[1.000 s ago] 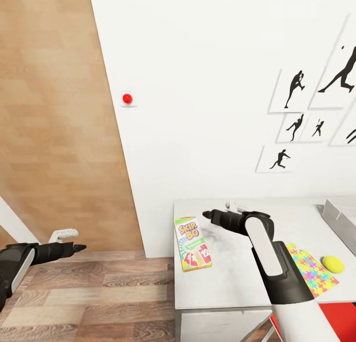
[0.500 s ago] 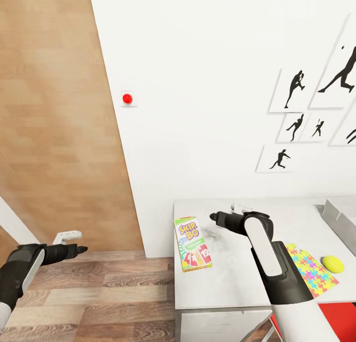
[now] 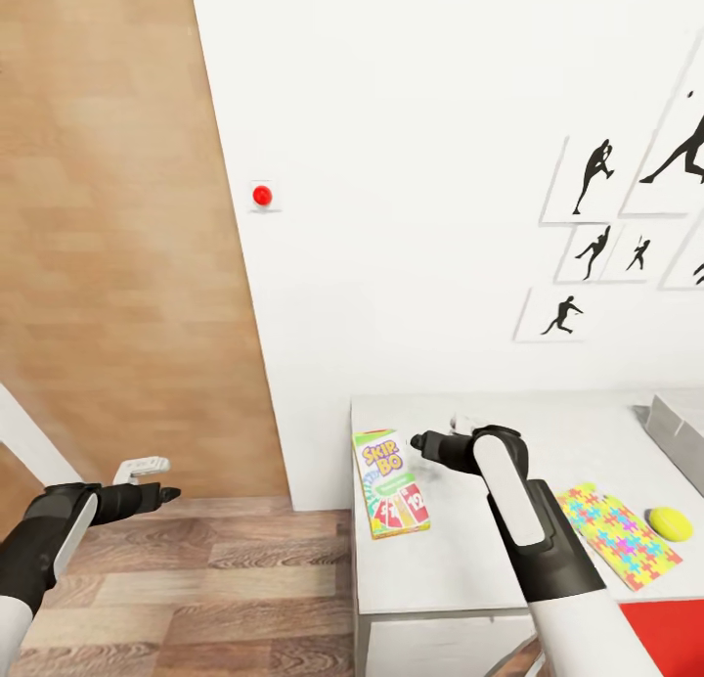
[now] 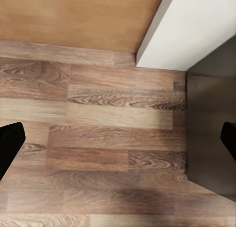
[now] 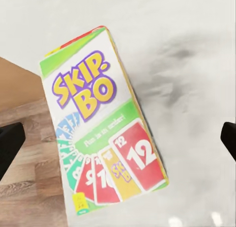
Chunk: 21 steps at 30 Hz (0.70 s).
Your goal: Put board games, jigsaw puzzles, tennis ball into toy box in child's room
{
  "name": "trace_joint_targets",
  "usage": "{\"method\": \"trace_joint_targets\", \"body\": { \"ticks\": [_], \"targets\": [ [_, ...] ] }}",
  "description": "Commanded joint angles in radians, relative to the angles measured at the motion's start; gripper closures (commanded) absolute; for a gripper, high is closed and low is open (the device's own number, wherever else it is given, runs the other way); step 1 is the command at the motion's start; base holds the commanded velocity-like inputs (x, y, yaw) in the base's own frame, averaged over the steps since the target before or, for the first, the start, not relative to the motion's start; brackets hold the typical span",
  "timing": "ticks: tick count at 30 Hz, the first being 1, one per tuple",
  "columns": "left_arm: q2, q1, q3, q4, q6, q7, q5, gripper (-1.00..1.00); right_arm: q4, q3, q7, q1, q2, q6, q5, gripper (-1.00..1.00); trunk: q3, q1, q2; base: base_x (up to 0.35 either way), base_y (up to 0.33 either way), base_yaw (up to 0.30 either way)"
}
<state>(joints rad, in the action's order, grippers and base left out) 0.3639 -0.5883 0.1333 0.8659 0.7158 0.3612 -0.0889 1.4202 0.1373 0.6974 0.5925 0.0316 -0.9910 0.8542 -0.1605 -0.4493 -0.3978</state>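
The right gripper (image 3: 418,443) is hovering over the white bench (image 3: 460,560), just right of the Skip-Bo board game (image 3: 391,482), which is lying flat near the bench's left edge. In the right wrist view the box (image 5: 101,124) is sitting between the two fingertips, which are spread wide and holding nothing. Compared with a second ago, the whole scene has shifted slightly rightward, so the camera has moved; the right gripper is also sitting a little closer to the game, suggesting alignment for a grasp. The left gripper (image 3: 161,494) is hanging over the wood-plank floor (image 3: 196,579), its fingers likewise wide apart and empty. A jigsaw puzzle (image 3: 620,534) and the tennis ball (image 3: 670,522) are lying at the bench's right, the ball touching the puzzle's right edge. The toy box (image 3: 675,432) is standing at far right.
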Motion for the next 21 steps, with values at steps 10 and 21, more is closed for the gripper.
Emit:
{"method": "trace_joint_targets", "body": {
  "ticks": [10,21],
  "targets": [
    [0.0,-0.001,0.0,0.001,0.008,-0.001,-0.01,-1.0,-0.075,0.026,0.017,0.001,0.06,-0.003,0.0,-1.0,-0.002,-0.001,-0.002,0.041,0.12,0.0],
    [0.0,-0.001,0.0,0.001,0.008,-0.003,-0.011,-1.0,-0.115,0.034,0.018,0.001,0.062,0.001,-0.003,-1.0,-0.002,-0.001,-0.002,0.003,0.006,0.0]
  ]
}}
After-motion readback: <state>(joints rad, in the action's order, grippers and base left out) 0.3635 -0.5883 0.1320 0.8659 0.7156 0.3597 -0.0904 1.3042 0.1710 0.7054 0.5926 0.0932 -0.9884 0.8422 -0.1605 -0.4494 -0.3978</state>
